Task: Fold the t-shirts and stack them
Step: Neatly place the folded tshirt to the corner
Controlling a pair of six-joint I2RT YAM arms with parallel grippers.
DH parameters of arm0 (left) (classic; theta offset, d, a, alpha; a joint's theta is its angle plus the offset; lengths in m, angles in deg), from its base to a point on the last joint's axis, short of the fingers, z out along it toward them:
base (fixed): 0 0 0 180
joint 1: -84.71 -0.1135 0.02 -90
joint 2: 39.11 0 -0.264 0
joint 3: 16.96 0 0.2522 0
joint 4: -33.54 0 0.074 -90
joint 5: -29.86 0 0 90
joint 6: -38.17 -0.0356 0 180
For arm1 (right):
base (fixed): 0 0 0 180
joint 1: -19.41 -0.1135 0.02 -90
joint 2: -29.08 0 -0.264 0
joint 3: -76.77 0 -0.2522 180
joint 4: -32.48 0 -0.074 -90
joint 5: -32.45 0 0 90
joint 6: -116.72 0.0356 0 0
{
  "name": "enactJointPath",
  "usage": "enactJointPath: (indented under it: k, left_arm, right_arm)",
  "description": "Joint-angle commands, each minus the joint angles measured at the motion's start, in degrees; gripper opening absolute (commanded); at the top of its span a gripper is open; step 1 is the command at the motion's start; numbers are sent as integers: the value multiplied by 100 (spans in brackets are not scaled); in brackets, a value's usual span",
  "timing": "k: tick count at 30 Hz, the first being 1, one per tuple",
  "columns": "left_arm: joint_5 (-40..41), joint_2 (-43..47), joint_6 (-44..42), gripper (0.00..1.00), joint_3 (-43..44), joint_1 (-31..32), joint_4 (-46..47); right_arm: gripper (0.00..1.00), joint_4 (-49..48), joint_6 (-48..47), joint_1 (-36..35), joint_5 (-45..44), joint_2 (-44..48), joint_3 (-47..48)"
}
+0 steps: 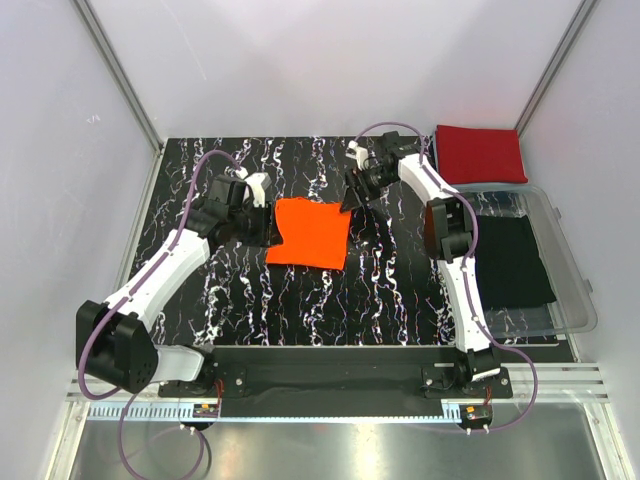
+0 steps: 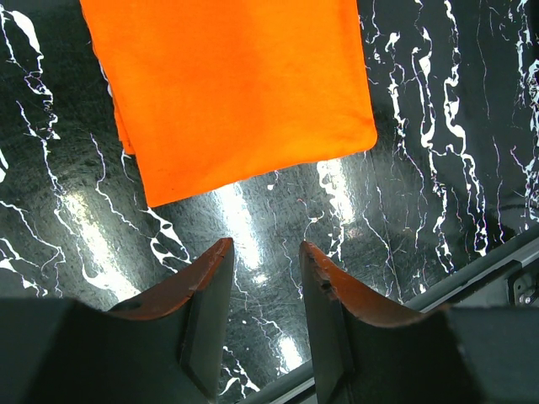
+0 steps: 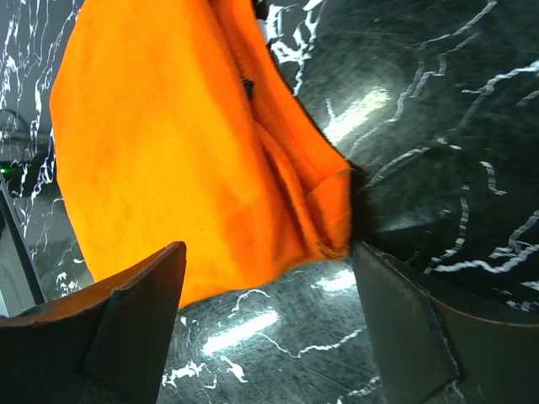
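The bright orange folded cloth t-shirt (image 1: 308,232) lies flat in the middle of the black, white-veined worktop (image 1: 400,290). The left pincer (image 2: 265,252) hovers just off the shirt's left edge, its jaws narrowly parted over bare worktop. The right pincer (image 3: 268,252) is spread wide around the shirt's far right corner, without clamping it. The deep red folded t-shirt (image 1: 480,152) rests at the far right corner. Just beside it, a clear plastic bin (image 1: 570,290) holding black cloth (image 1: 512,262) lines the right edge, close alongside the right arm.

I see a black, white-veined tabletop (image 1: 300,300) and, at its right edge, a clear plastic bin (image 1: 575,290) holding black cloth (image 1: 515,260).
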Motion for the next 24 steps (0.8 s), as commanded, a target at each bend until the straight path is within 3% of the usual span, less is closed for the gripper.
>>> enactJointPath:
  k: [1, 9, 12, 13, 14, 18, 21, 24]
  left_arm:
    - [-150, 69, 0, 42, 88, -21, 214]
    - [-89, 139, 0, 42, 80, -21, 214]
    - [-89, 139, 0, 42, 80, -21, 214]
    - [-89, 148, 9, 42, 80, -21, 214]
    - [-98, 165, 9, 42, 80, -21, 223]
    - [-115, 253, 27, 41, 53, -21, 214]
    - [-107, 332, 27, 41, 27, -21, 223]
    - [-150, 385, 35, 41, 27, -21, 231]
  right_arm:
    - [86, 455, -214, -220, -430, -251, -19]
    - [73, 446, -100, -255, -772, -287, 157]
    - [56, 437, -126, -255, -913, -225, 148]
    - [49, 428, -117, -255, -948, -208, 148]
    - [35, 402, -117, -264, -966, -173, 131]
    - [8, 157, 49, -264, -1290, 370, -123]
    - [0, -353, 217, -317, -1947, 1090, -685]
    - [0, -819, 270, -326, -2554, 1715, -1134]
